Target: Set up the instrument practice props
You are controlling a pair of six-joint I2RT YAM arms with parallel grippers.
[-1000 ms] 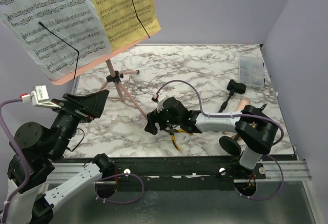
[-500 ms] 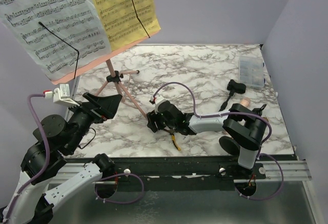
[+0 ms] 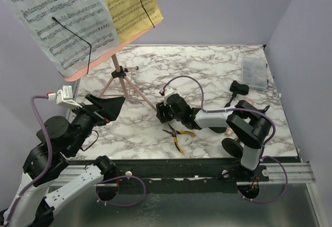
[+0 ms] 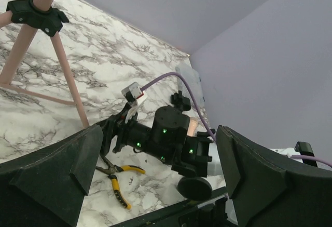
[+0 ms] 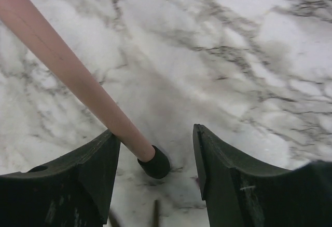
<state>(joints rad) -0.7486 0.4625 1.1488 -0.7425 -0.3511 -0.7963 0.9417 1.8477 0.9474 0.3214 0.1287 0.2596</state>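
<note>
Top external view has the rack (image 3: 120, 74) standing on its tripod at the left rear of the table (image 3: 218, 63). Its pink desk (image 3: 72, 75) is tilted up, with a white page (image 3: 57, 24) and a yellow page (image 3: 129, 3) side by side on it, each under a thin black wire (image 3: 72, 33). That part of the setup looks done, or nearly so.

The rest looks undone. A round-based holder (image 3: 232, 147) sits at the near right by the right arm's base, and a second black holder part (image 3: 239, 88) lies near the box (image 3: 254, 74). The microphones are mostly hidden behind that arm, so I cannot place them.

The right gripper (image 3: 164, 114) is low at the foot of the rack's near leg (image 5: 67, 76). Its jaws stand partly apart astride the black-capped tip, with the leg against one finger and the other finger clear, so nothing is clamped. The left gripper (image 3: 106, 107) hovers over the near left corner, jaws fully apart and empty. Pliers (image 3: 176, 133) lie just beside the right gripper.
</note>
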